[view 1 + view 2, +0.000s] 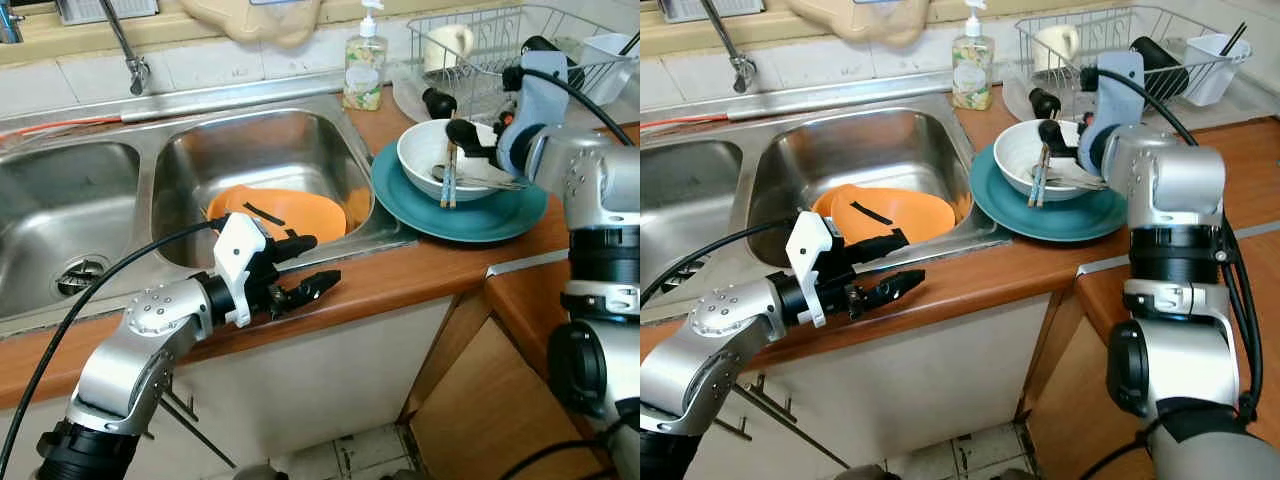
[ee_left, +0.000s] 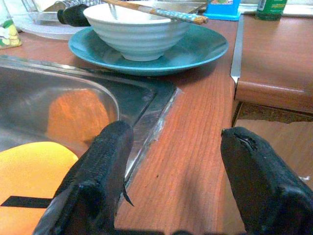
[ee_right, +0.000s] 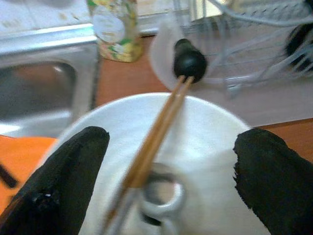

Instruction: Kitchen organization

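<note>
A white bowl (image 1: 425, 150) sits on a teal plate (image 1: 500, 215) on the wooden counter, right of the sink. Wooden chopsticks (image 1: 449, 180) and metal cutlery (image 1: 490, 181) lie in the bowl. My right gripper (image 1: 452, 118) hovers open just above the bowl; the chopsticks (image 3: 156, 132) run between its fingers without touching them. An orange plate (image 1: 300, 212) with a black strip on it leans in the right sink basin (image 1: 250, 150). My left gripper (image 1: 325, 260) is open and holds nothing, low over the counter's front edge by that basin's near corner.
A soap bottle (image 1: 364, 70) stands at the sink's back right corner. A wire dish rack (image 1: 500, 40) holding a mug (image 1: 447, 45) stands at the back right, a white container (image 1: 605, 55) beside it. A faucet (image 1: 128, 50) hangs over the basins. A wooden cabinet door (image 1: 480, 400) is below the counter.
</note>
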Robot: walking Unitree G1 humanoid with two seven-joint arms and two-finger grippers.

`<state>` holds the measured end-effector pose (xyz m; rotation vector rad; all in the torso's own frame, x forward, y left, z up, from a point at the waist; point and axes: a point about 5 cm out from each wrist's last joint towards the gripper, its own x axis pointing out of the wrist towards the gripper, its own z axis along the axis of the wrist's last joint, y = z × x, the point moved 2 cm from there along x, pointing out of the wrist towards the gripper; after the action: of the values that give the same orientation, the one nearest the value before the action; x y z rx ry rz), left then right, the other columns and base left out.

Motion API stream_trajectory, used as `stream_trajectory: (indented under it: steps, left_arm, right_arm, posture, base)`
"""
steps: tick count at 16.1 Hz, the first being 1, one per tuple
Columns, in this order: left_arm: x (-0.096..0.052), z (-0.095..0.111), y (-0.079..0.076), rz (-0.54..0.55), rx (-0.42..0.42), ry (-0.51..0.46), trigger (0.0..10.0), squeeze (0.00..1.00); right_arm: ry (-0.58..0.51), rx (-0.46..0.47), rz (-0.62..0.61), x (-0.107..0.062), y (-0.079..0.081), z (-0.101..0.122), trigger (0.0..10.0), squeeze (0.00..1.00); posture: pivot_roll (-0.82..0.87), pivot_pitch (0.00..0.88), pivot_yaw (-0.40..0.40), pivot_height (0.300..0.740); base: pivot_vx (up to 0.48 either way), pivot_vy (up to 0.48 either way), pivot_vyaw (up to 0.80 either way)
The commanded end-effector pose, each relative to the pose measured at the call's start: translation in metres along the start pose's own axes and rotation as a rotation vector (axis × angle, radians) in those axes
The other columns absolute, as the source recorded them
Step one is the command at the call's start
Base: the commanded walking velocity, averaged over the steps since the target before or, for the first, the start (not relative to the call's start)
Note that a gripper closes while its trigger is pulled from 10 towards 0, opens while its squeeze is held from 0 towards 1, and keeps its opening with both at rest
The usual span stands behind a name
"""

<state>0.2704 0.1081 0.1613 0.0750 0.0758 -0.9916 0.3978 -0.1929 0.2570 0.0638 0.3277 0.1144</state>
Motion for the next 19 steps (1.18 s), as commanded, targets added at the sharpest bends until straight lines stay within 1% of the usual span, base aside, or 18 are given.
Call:
stream_trajectory:
  steps: [1,2,3,6,9,14,19]
  left_arm:
    - [-0.002,0.002,-0.001,0.0,0.026,0.007,10.0,0.0]
    - [-0.002,0.002,-0.001,-0.001,0.028,0.007,10.0,0.0]
    - [-0.002,0.002,-0.002,-0.002,0.028,0.006,10.0,0.0]
    - [-0.001,0.002,-0.003,-0.008,0.028,0.006,10.0,0.0]
    - [-0.002,0.002,-0.004,-0.011,0.027,0.009,10.0,0.0]
    - [-0.001,0.001,-0.005,-0.01,0.024,0.008,10.0,0.0]
    - [-0.002,0.001,-0.004,-0.009,0.025,0.01,10.0,0.0]
  right_arm:
    - [0.013,0.049,0.065,0.001,0.009,0.003,6.7,0.0]
    - [0.026,0.069,0.094,0.002,0.013,0.001,3.0,0.0]
    - [0.037,0.075,0.105,0.002,0.015,-0.001,0.1,0.0]
    - [0.088,0.074,0.111,0.006,0.018,-0.008,0.0,0.0]
    - [0.136,0.088,0.093,0.008,0.016,-0.014,0.0,0.0]
    - [0.15,0.103,0.108,0.01,0.019,-0.017,0.0,0.0]
    - [0.159,0.117,0.106,0.01,0.018,-0.019,0.0,0.0]
  posture:
    - [-0.02,0.0,0.043,0.74]
    - [-0.02,0.0,0.042,0.74]
    - [-0.02,0.0,0.042,0.74]
    - [-0.02,0.0,0.041,0.74]
    - [-0.02,0.0,0.038,0.74]
    - [-0.02,0.0,0.037,0.74]
    - [-0.02,0.0,0.039,0.74]
  base:
    - [0.0,0.0,0.0]
    - [0.0,0.0,0.0]
    - [0.0,0.0,0.0]
    - [0.0,0.0,0.0]
    - [0.0,0.0,0.0]
    - [0.0,0.0,0.0]
    - [0.0,0.0,0.0]
